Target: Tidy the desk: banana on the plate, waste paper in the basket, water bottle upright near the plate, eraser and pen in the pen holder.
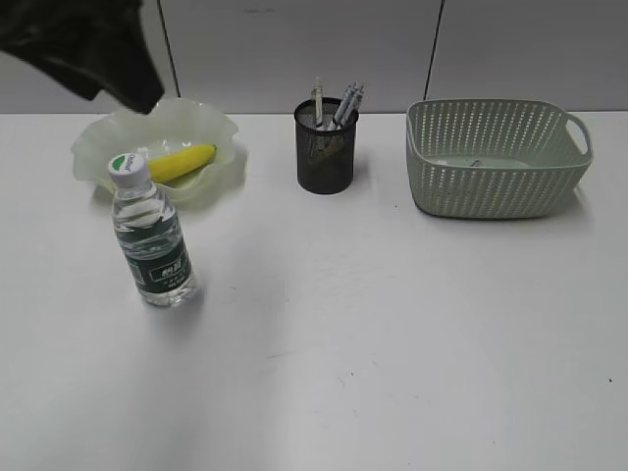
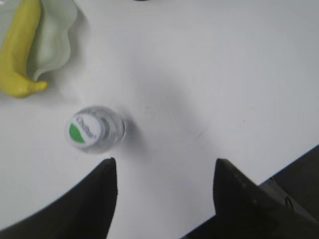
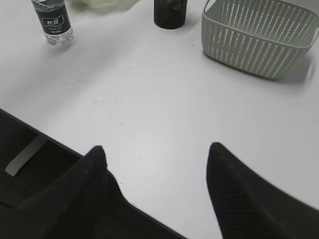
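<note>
Beside plate on counter: water bottle upright, banana plated. Left pincer wide, empty, above cap; careless retreat risks toppling. Right pincer wide, empty.

This looks like an office or lab test bench set up as a desk scene. A plain white counter stands against pale grey wall panels split by dark seams. At its far edge sit desk goods: a black mesh pen holder with pens and a plastic basket. A banana and a water bottle show around them.
</note>
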